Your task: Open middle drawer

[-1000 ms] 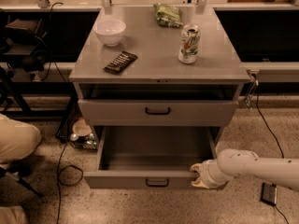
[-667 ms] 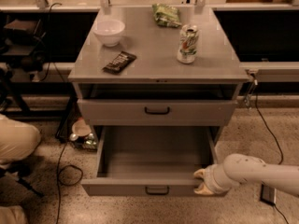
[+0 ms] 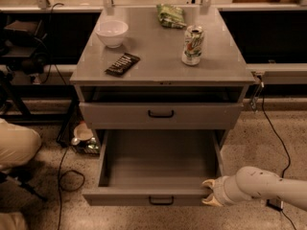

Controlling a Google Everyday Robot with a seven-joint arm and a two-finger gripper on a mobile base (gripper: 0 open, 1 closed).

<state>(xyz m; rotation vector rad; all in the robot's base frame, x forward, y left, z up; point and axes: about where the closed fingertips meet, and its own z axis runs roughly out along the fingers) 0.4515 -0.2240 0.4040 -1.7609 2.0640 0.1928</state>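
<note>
The white end effector (image 3: 210, 192), whose grip I cannot tell, sits at the right front corner of the grey metal middle drawer (image 3: 124, 196), which slides toward the camera.

On the surface (image 3: 153, 51), the bowl (image 3: 112, 32) sits near the rear left corner. The snack bag (image 3: 171, 15) lies at the rear edge, right of centre. The drink can (image 3: 193, 44) stands upright toward the right edge, in front of the bag. The wrapped bar (image 3: 122, 64) lies toward the left front, in front of the bowl. Directly under the surface is the upper drawer (image 3: 120, 115). Below it, the middle drawer (image 3: 158, 164) juts forward over the floor (image 3: 268, 143). The hand (image 3: 209, 192) is at that drawer's front right corner, and its arm (image 3: 261, 185) reaches in from the right.
</note>
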